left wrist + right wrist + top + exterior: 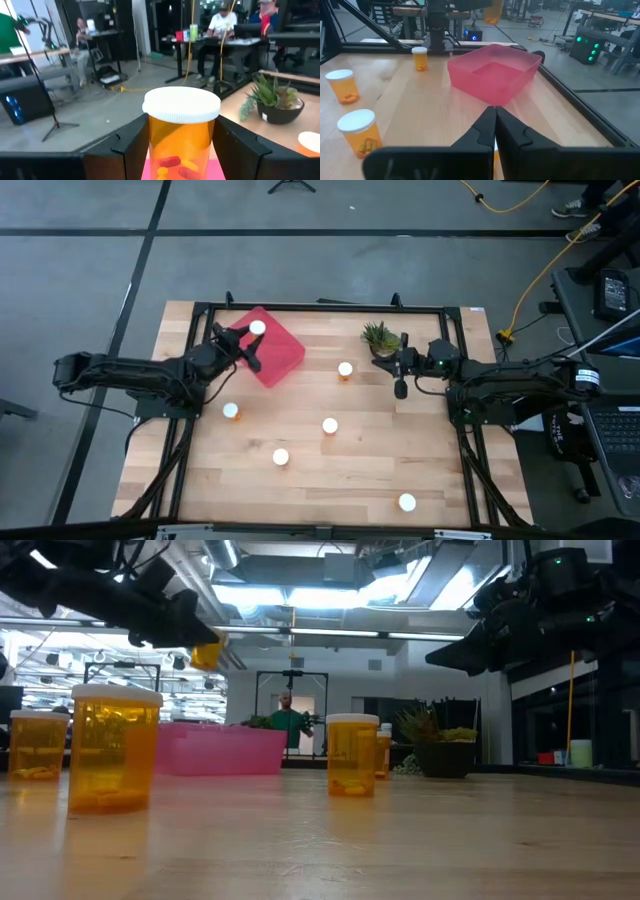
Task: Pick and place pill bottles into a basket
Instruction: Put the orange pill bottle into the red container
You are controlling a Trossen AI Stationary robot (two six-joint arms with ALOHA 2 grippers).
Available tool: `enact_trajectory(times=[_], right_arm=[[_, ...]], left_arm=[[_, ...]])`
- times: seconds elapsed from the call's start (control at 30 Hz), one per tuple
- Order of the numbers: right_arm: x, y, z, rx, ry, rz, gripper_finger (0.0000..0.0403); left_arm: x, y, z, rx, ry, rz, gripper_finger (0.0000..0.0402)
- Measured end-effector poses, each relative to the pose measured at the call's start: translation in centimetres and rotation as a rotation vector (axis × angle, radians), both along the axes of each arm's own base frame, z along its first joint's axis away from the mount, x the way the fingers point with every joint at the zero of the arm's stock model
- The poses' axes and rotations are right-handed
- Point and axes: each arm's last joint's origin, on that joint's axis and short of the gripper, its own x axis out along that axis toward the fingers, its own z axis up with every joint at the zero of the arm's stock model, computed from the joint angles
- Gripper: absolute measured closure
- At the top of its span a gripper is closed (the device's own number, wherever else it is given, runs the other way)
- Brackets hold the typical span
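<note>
My left gripper [250,340] is shut on an orange pill bottle with a white cap [258,328], held above the red-pink basket [280,358] at the table's far left. The bottle fills the left wrist view [181,142], with the basket's pink showing below it [145,172]. Several more bottles stand on their bases on the table, among them one right of the basket [345,369], one at mid-table [329,425] and one near the front [281,457]. My right gripper [400,383] is shut and empty, above the table beside the potted plant [379,337]. My left gripper pinches the bottle's orange body [152,145] between its two fingers [131,147], just below the white cap [181,104]. The fingers come level from the table's left side. The bottle stands upright in the hold, lifted clear above the basket [205,655].
Further bottles stand at the left [230,411] and the front right [406,502]. A black frame [320,307] runs along the table's far edge and sides. People sit at desks in the room beyond [220,25].
</note>
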Motion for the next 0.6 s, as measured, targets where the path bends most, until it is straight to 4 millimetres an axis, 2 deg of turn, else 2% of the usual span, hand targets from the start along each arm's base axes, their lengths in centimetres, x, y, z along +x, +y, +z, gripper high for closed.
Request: enact_trajectory(times=[0.37, 0.6], right_arm=[[0.0, 0.0, 0.2, -0.013, -0.020, 0.002, 0.0387], [0.1, 0.0, 0.4, -0.026, -0.043, 0.002, 0.0387]], left_arm=[[-0.9, 2.8, -1.5, -0.050, -0.020, 0.076, 0.0206], [-0.7, 4.9, -2.1, -0.070, -0.051, 0.085, 0.0206]])
